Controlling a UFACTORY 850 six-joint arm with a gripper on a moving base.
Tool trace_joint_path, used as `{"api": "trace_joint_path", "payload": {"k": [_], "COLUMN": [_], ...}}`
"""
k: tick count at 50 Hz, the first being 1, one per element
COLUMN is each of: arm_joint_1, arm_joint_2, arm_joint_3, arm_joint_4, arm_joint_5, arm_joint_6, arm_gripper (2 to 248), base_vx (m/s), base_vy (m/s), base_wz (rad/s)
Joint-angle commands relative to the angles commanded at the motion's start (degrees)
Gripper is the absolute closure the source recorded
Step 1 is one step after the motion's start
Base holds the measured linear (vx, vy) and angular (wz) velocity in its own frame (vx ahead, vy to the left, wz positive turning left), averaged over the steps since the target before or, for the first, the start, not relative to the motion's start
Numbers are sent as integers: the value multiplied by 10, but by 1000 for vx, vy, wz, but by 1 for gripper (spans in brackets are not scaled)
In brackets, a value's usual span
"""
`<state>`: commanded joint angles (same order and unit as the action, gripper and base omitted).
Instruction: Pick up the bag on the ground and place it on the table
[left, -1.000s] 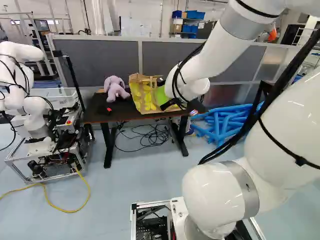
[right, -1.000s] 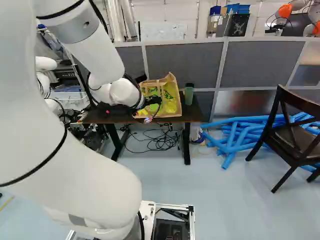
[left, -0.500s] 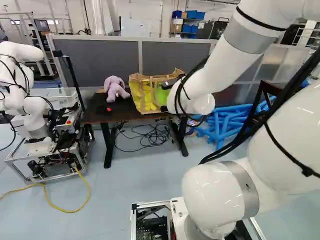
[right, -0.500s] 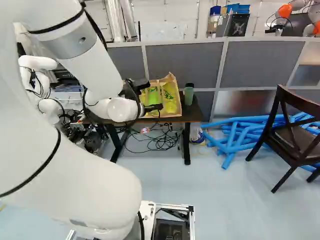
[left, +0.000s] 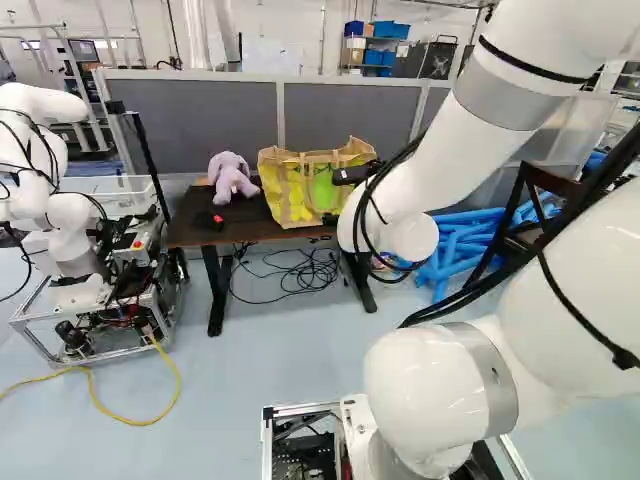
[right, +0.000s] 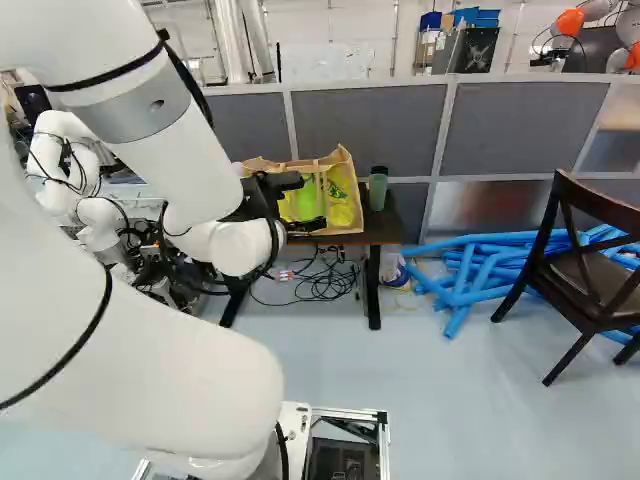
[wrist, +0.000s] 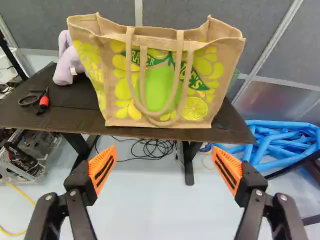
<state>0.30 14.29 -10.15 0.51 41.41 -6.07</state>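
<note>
Wrist view: the bag is seen upright on the worktop, its base set down close to the near edge, with its mouth uppermost, so its load is probably kept from spilling. Its 2 handles are draped down the front, where a strap could be caught by a passing finger. The tool is spread wide, nothing being pinched between its 2 orange pads; it is held apart from the bag, on the near side of the worktop, presumably to let the straps be reached. Space at the bag's sides is shared with the plush toy and the green cup, so a sideways nudge would be risky. By this placing, the task is judged not yet done. Next, a careful approach is called for, the bag being taken by its handles, since a tug might tip it forward.
</note>
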Motion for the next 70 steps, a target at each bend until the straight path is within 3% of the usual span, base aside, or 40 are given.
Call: {"api": "trace_joint_path", "payload": {"k": [33,70], "arm_joint_1": [-3,-3], "arm_joint_2": [15,17], "arm_joint_3": [45,51], "arm_joint_4": [-4,-5], "arm_joint_5": [75,86], "arm_joint_6": [53,61], "arm_gripper": [3,3], "base_vx": [0,0], "base_vy": [0,0], "base_wz": [0,0]}}
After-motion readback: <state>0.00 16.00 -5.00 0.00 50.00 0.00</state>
